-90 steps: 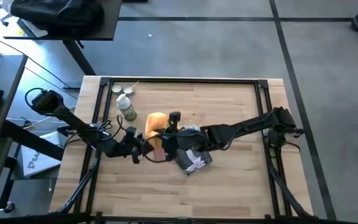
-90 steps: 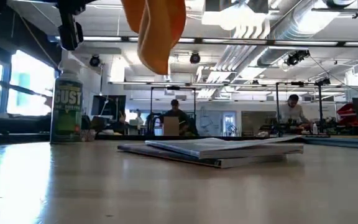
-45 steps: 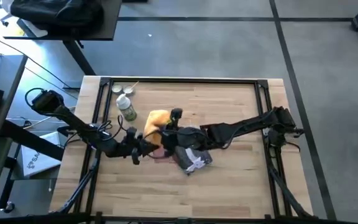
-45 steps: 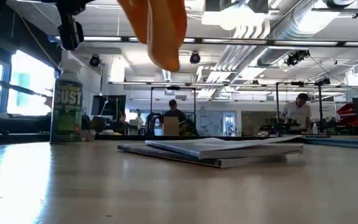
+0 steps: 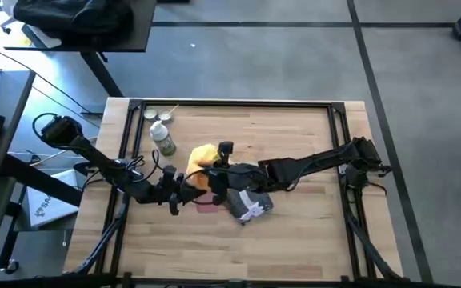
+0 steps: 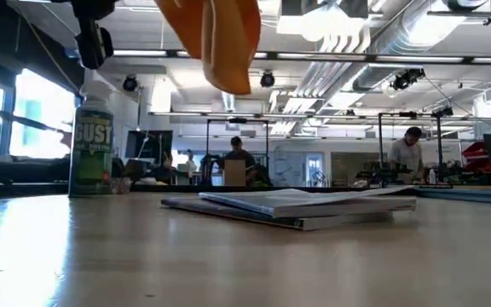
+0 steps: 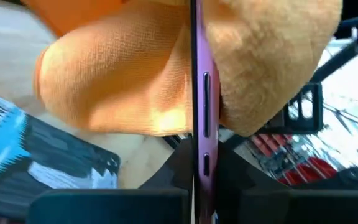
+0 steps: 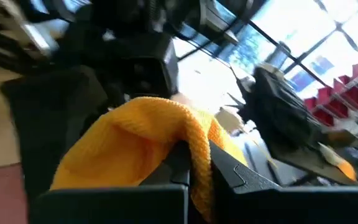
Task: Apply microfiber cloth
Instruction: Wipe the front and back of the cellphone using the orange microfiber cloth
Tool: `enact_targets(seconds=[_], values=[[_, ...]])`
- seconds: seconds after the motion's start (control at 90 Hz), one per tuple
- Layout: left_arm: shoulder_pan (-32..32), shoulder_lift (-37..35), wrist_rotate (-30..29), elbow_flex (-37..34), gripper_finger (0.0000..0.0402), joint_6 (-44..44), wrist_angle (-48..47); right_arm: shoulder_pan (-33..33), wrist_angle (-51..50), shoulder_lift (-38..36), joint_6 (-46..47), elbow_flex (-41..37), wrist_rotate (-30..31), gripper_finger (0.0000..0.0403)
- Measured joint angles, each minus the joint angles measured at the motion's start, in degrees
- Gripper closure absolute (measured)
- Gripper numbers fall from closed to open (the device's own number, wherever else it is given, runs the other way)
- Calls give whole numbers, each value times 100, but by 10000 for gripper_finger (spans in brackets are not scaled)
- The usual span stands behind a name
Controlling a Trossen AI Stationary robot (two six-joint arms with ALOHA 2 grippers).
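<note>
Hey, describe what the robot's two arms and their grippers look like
Both arms are dark, nearly black, built of slim jointed links with loose black cables along them. The left gripper and right gripper are blocky black units with two flat dark fingers. No markings are legible.

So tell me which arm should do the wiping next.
Right. Its hand is shut on the microfiber cloth, already against the phone, which the left hand holds edge-on.

The cloth (image 5: pixel 203 155) is bright orange-yellow. The phone (image 7: pixel 198 93) shows a pink-purple edge. The packet (image 7: pixel 17 149) is blue-grey with print. The counter (image 5: pixel 294 232) is pale wood. The can (image 6: pixel 91 150) is green.
</note>
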Motion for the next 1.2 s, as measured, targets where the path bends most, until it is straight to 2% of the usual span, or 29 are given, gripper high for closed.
enact_targets(seconds=[0.144, 0.311, 0.489, 0.744, 0.833, 0.911, 1.2], values=[[14, -2, -26, 0, 392, 11, 11, 216, -250, 9, -17, -1, 412, 403], [12, -31, -19, 24, 392, 242, 276, 453, -432, 28, 42, -20, 83, 403], [29, -33, -16, 24, 392, 455, 465, 546, -384, 24, -3, -14, 901, 403], [-111, 20, -21, 26, 392, 1411, -66, 363, 58, -175, -471, -24, 1404, 403], [-171, 23, 186, 46, 392, 2175, -292, 270, -3, -375, -456, -26, 1520, 403], [-151, 24, 81, 44, 392, 3215, -493, 245, -120, -552, -443, -28, 1433, 403], [-133, 141, 117, 31, 392, 8399, -784, 215, -1412, -1010, 795, -24, -701, 403]])
